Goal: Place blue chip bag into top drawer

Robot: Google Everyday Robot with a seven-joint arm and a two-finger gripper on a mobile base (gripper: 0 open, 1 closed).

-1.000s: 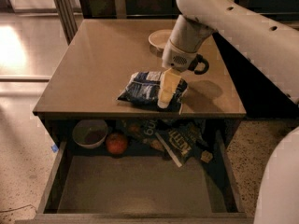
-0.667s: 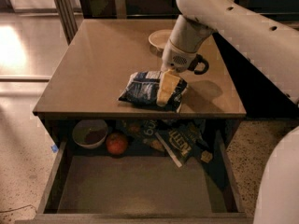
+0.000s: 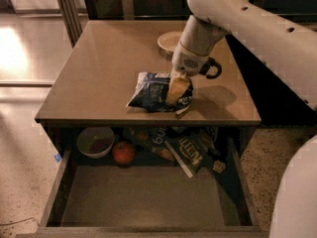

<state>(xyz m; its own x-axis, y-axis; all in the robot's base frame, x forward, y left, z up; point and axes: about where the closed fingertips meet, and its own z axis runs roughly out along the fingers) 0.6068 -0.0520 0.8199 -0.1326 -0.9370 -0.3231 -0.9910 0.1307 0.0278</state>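
the fingers have drawn in from wide open since the earlier frame, while the gripper (image 3: 178,90) stays planted on the blue chip bag (image 3: 152,90). nearest, the top drawer (image 3: 143,197) stands pulled out, its near floor bare. at its far end, under the desk (image 3: 99,73), sit a bowl (image 3: 95,142), a red fruit (image 3: 123,152) and dark lettered bags (image 3: 190,150). above, the bag lies by the desk's near edge, and the fingers (image 3: 177,87) look closed on its right end. farther back rests a pale dish (image 3: 171,41). the pinch takes only one crumpled end, so the bag could slip on lifting or drop short onto that clutter.
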